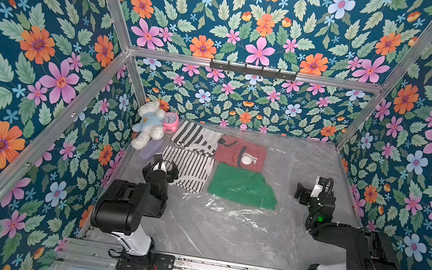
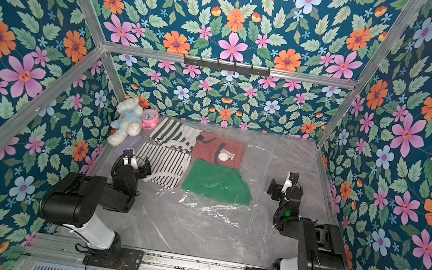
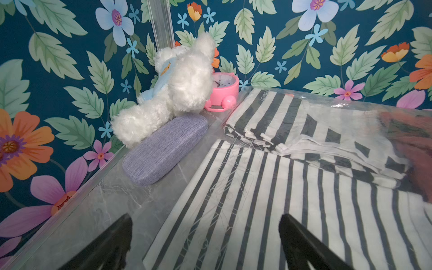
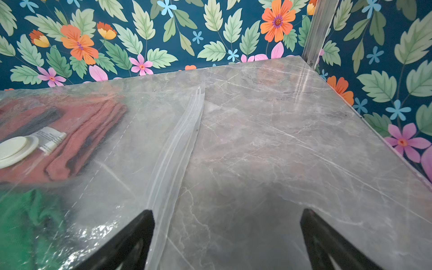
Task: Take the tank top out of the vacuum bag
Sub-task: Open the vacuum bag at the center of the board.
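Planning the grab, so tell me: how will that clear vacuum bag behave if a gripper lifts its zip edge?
Probably floppy: the vacuum bag lies flat and crinkled. Likely slippery, given its glossy glare. The folded clothes inside would probably weigh one end down.

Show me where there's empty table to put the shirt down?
Bare table lies between the zip strip of the vacuum bag and the right wall, and along the near edge before the bag. Crowded: the far left corner, with teddy, pink clock and purple case.
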### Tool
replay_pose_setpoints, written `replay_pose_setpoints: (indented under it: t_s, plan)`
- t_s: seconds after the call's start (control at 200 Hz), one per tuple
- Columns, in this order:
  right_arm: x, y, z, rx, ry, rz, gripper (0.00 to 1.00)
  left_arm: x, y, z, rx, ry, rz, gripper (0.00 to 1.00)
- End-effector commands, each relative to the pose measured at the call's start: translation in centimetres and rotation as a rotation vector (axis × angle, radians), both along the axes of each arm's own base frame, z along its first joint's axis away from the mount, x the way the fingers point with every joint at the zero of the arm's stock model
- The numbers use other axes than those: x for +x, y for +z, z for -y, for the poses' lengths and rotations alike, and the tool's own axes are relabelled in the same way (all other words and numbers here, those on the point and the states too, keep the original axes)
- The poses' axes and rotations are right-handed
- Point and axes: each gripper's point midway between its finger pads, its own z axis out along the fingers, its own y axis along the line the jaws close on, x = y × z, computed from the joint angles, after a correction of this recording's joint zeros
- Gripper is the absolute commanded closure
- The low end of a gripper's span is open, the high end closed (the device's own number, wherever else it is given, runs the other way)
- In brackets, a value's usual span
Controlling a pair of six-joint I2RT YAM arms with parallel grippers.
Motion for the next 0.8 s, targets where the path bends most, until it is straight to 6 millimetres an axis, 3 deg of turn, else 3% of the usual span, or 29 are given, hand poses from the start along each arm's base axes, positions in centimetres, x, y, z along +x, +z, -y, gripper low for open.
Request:
replay_pose_setpoints:
  t_s: [0.0, 0.795]
  plan:
    - [0.2, 0.23, -0.12, 0.003, 0.007, 0.006, 0.01, 0.2, 0.63, -0.06, -0.004, 0.003, 0.026, 0.0]
    - [0.14, 0.22, -0.15, 0.008, 0.014, 0.007, 0.01, 0.24, 0.62, 0.3, -0.001, -0.021, 0.025, 0.0]
